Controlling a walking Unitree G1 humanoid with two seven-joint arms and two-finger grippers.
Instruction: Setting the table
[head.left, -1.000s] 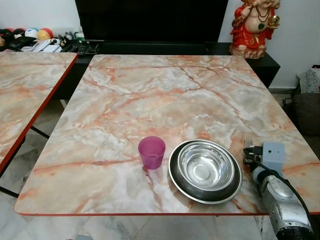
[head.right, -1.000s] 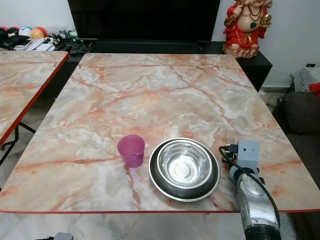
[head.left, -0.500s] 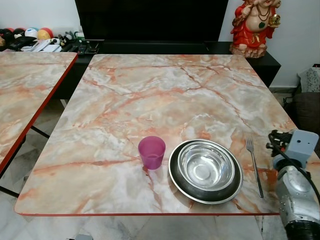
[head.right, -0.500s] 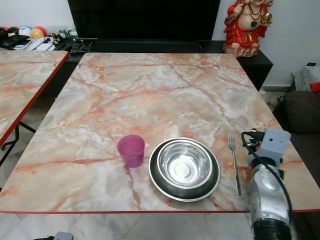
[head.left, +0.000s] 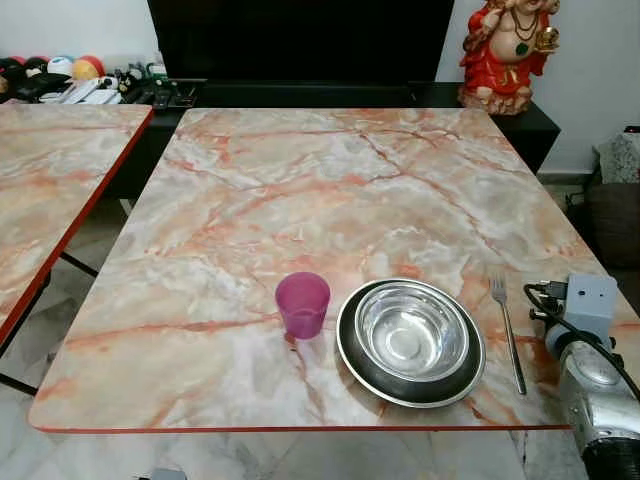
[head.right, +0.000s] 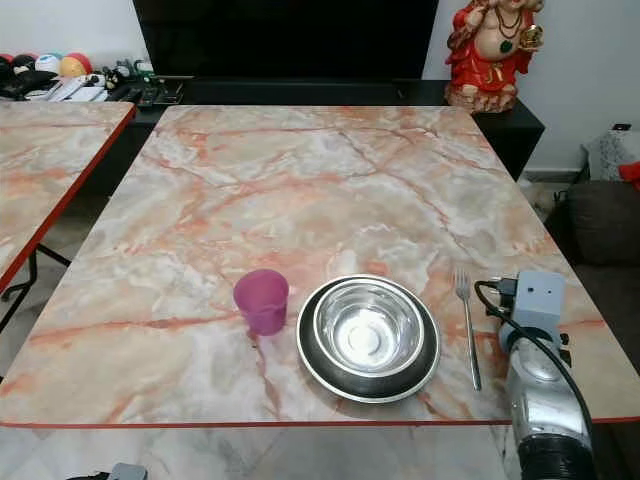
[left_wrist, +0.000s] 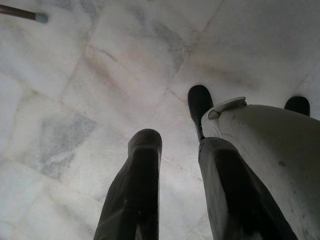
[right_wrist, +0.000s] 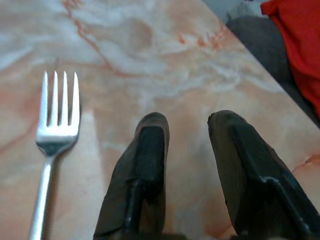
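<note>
On the marble table (head.left: 330, 190), near its front edge, a purple cup (head.left: 302, 303) stands left of a steel bowl (head.left: 411, 336) that sits in a dark plate (head.left: 350, 352). A fork (head.left: 507, 330) lies flat just right of the plate, tines pointing away from me. My right arm (head.left: 597, 392) hovers over the table's right front corner, right of the fork. In the right wrist view the right gripper (right_wrist: 187, 122) is open with nothing in it, beside the fork (right_wrist: 52, 135). My left gripper (left_wrist: 172, 117) hangs open above the tiled floor.
A second marble table (head.left: 50, 170) stands to the left across a narrow gap. Behind the table runs a black cabinet (head.left: 300, 95) bearing a red statue (head.left: 505, 50) and small clutter. A dark seat (head.left: 612, 215) stands to the right.
A second ago my right gripper was over the fork. It has since come away to the right, and the fork lies bare on the table.
</note>
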